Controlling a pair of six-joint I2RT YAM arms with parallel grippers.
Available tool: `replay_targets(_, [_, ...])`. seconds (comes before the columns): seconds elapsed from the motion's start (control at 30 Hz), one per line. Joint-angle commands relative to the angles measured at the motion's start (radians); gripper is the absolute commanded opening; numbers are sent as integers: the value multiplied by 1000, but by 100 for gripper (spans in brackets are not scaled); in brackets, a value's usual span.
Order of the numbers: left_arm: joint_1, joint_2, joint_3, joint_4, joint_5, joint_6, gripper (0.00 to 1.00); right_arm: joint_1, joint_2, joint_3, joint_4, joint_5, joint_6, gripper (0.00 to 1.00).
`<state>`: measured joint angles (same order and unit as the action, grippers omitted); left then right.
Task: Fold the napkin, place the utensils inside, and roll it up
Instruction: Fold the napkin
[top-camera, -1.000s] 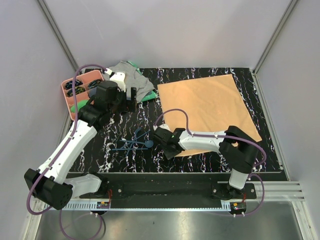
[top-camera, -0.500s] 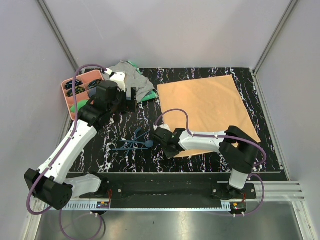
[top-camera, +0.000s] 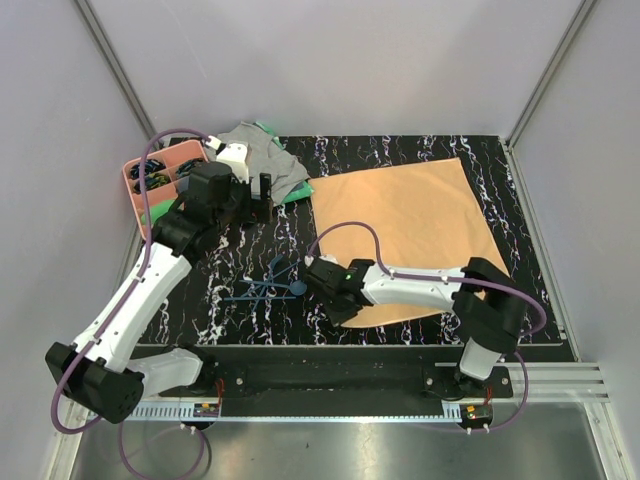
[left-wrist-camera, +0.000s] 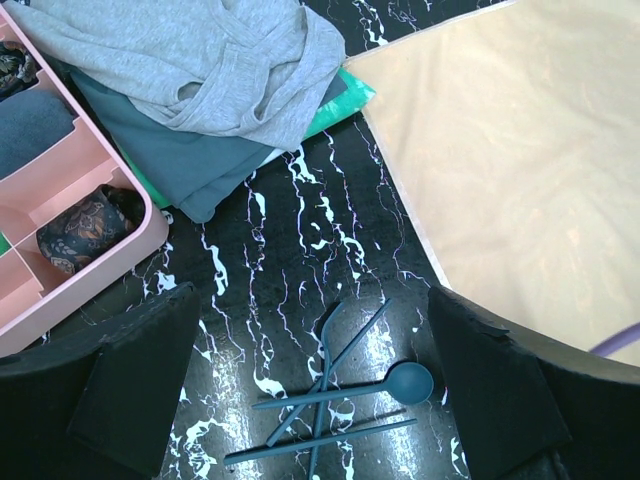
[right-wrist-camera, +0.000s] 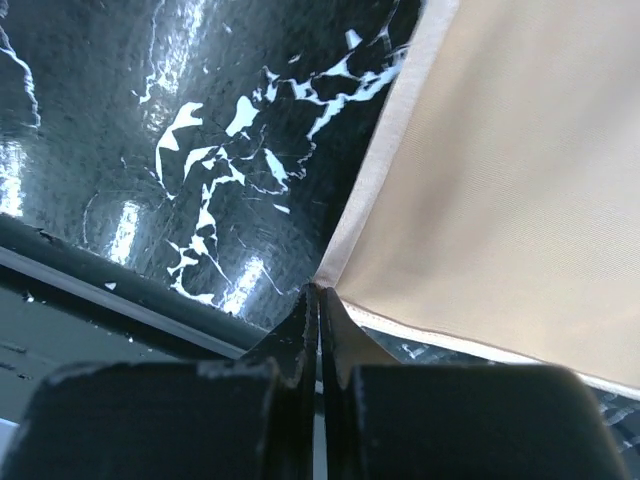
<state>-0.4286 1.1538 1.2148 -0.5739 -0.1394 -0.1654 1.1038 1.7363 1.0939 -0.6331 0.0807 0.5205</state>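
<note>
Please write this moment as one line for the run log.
right end effector: shut on napkin near-left corner | left end effector: open, holding nothing | utensils: on table, outside napkin

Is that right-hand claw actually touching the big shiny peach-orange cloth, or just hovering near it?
Touching. The right wrist view shows the right gripper shut, its tips pinching the near corner of the peach-orange satiny cloth napkin.

The black marbled table (top-camera: 400, 150) carries the napkin (top-camera: 410, 215) flat at the right, the utensils (top-camera: 265, 288) crossed near the middle, a pink tray (top-camera: 178, 153) far left, and beside it a green cloth (left-wrist-camera: 190, 165) under a grey cloth (top-camera: 265, 160).
</note>
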Motion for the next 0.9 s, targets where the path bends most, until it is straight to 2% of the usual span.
replay_targets(0.0, [5,-29,-4,52,-17,1,99,-16,-84,72,-74,137,4,0])
replay_targets(0.13, [7,-26,-6,54,-19,4,99,-105,-78,87,-128,205,-52,0])
replay_targets(0.27, [8,-23,-9,58,-19,4,99,-235,-75,113,-129,290,-117,0])
replay_targets(0.47, [10,-23,-15,62,-14,3,99,-361,-3,193,-88,398,-246,0])
replay_targets(0.87, [11,-9,-18,65,-15,4,99,-674,236,399,24,430,-454,0])
